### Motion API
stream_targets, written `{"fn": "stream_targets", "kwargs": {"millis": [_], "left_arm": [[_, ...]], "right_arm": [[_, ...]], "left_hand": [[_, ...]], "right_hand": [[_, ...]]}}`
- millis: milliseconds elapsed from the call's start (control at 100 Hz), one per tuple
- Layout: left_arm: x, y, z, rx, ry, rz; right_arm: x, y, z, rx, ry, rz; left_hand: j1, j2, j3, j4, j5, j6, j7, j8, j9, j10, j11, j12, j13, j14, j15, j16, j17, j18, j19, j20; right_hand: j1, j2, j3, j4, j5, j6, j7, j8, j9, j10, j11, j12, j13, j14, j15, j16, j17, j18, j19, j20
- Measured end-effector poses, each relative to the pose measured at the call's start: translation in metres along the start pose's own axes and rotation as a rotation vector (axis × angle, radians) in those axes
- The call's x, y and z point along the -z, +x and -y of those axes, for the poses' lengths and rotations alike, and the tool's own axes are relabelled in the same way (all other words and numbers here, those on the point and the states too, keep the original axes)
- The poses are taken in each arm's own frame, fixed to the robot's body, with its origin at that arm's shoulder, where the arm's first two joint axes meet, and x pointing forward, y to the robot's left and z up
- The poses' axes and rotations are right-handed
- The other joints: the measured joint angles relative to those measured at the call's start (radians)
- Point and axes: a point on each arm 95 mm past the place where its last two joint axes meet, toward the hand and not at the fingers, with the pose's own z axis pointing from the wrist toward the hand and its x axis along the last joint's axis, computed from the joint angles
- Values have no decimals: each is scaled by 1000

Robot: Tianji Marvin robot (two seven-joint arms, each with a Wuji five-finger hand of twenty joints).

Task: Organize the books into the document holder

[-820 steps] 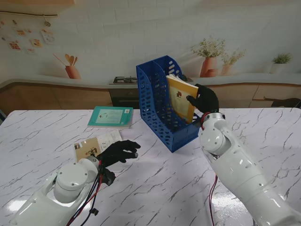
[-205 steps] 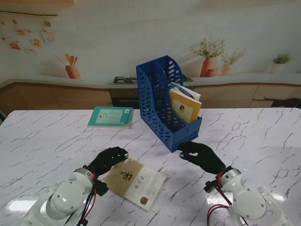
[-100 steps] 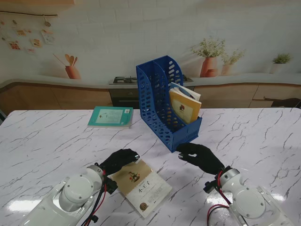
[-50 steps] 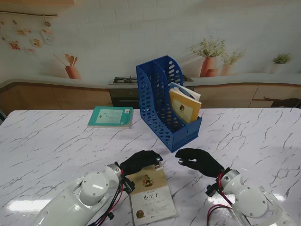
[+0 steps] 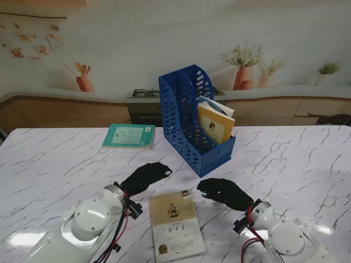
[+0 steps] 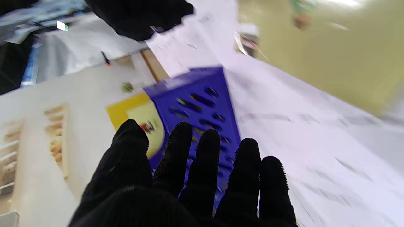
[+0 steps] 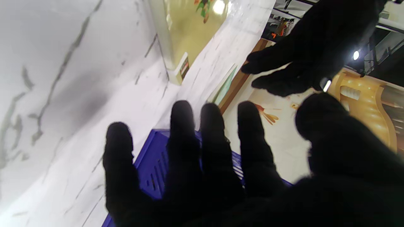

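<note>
My left hand [image 5: 143, 176] hovers empty, fingers spread, having let go of the tan book [image 5: 175, 225]. It lies flat between my hands, long axis pointing away from me, no longer slanted. My right hand [image 5: 224, 192], fingers apart, sits just beside its far right corner, nearer than before.

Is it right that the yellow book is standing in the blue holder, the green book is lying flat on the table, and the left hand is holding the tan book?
Not quite. The stand's view shows the left hand open, clear of the tan book, which lies flat on the table. The yellow book does stand in the blue holder, and the green book lies flat.
</note>
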Motion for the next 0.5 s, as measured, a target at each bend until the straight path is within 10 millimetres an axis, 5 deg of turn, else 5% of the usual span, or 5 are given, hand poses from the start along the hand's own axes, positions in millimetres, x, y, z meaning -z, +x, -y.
{"fn": "stream_targets", "kwargs": {"millis": [270, 400, 500], "left_arm": [[44, -25, 7, -45, 39, 178], [57, -36, -3, -47, 23, 253], [59, -42, -12, -28, 5, 273]], "right_arm": [[-9, -1, 10, -18, 45, -36], [-11, -1, 13, -30, 66, -42], [-14, -2, 15, -39, 83, -51]], "left_hand": [[0, 0, 0, 0, 42, 0, 2, 7, 48, 3, 37, 34, 96, 2, 106, 50, 103, 17, 87, 34], [0, 0, 0, 0, 139, 1, 64, 23, 196, 51, 88, 39, 277, 53, 262, 89, 305, 111, 303, 156], [0, 0, 0, 0, 194, 20, 99, 24, 274, 63, 113, 39, 377, 61, 329, 90, 432, 137, 383, 200]], "right_hand": [[0, 0, 13, 0, 22, 9, 0, 12, 18, -1, 11, 0, 1, 0, 0, 0, 24, 0, 34, -22], [0, 0, 22, 0, 22, 9, 0, 12, 27, -1, 11, 0, 2, 0, 8, 0, 35, 0, 46, -27], [0, 0, 22, 0, 22, 9, 0, 12, 26, -1, 11, 0, 2, 0, 8, 0, 36, 0, 48, -40]]}}
